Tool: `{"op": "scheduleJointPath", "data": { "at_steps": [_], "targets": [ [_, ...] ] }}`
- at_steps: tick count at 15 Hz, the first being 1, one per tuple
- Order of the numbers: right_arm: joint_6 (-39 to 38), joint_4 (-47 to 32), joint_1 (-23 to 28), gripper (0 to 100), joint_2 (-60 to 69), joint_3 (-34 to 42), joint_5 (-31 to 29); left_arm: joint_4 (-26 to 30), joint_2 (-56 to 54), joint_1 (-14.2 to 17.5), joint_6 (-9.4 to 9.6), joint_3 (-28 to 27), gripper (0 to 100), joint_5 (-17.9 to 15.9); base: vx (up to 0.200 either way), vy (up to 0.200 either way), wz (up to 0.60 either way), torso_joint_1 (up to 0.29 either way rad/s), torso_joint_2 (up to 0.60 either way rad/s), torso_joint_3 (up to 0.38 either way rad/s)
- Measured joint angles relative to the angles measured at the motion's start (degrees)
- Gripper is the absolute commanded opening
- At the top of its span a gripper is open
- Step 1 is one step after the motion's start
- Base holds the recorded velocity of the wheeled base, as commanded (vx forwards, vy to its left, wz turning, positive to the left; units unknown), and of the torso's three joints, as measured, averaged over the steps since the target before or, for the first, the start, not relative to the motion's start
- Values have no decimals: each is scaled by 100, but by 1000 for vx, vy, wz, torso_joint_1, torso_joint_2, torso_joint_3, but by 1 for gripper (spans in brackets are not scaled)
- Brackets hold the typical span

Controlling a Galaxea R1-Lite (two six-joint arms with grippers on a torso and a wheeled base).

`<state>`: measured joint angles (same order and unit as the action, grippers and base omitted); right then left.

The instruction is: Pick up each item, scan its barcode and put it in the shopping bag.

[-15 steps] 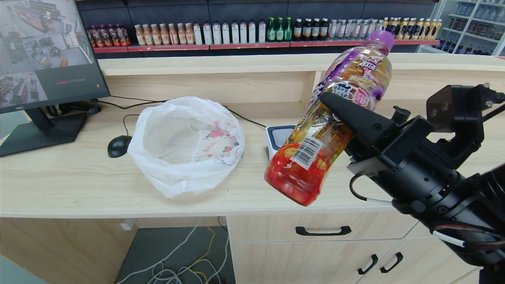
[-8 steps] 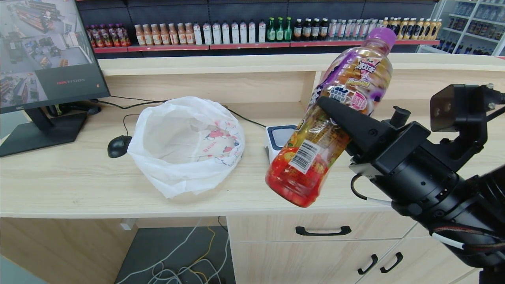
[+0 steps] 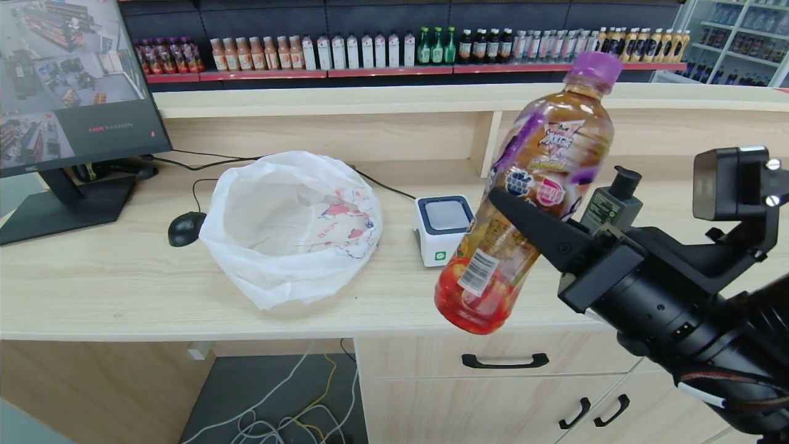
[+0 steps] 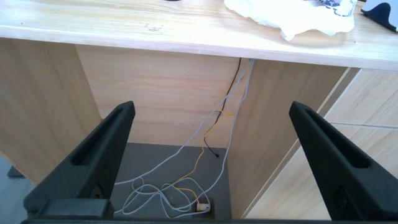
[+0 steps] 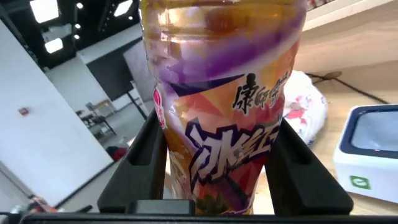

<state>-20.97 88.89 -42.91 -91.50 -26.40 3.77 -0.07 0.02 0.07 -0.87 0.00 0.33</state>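
Note:
A drink bottle [image 3: 530, 197] with a purple cap, orange-red contents and a barcode near its base hangs above the counter's front edge, tilted slightly, cap up. My right gripper [image 3: 524, 225] is shut on its middle; in the right wrist view the bottle [image 5: 224, 106] stands between both fingers. The white barcode scanner [image 3: 442, 228] sits on the counter just left of the bottle's base. An open white shopping bag [image 3: 293, 225] lies further left. My left gripper [image 4: 211, 162] is open a little above counter height, facing the cables under the desk.
A monitor [image 3: 68, 80] stands at the far left with a black mouse [image 3: 186, 228] beside the bag. A raised wooden ledge [image 3: 370, 98] runs behind the counter. Drawers [image 3: 505, 361] sit below the front edge. Shelves of bottles line the back wall.
The right gripper has carried the bottle to the right and turned it more upright, uncovering the scanner. The barcode now faces more to the front. The bag has not moved.

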Motion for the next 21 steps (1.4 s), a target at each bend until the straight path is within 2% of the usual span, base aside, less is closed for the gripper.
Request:
{"op": "scheduleJointPath", "data": {
  "at_steps": [7, 11, 17, 21],
  "targets": [
    [1958, -5, 692, 0, 305, 660, -2, 2, 0, 0, 2, 0, 100, -1, 0, 0, 0, 0, 0, 0],
    [2337, 6, 1200, 0, 215, 551, -10, 5, 0, 0, 0, 0, 100, 0, 0, 0, 0, 0, 0, 0],
    [2313, 72, 1304, 0, 104, 505, 11, 5, -2, -2, 0, 0, 100, 0, 0, 0, 0, 0, 0, 0],
    [2306, 113, 1318, 0, 88, 505, 6, 5, 0, 4, -11, 0, 100, -1, 0, 200, 0, -1, 0, -1]
  ]
}}
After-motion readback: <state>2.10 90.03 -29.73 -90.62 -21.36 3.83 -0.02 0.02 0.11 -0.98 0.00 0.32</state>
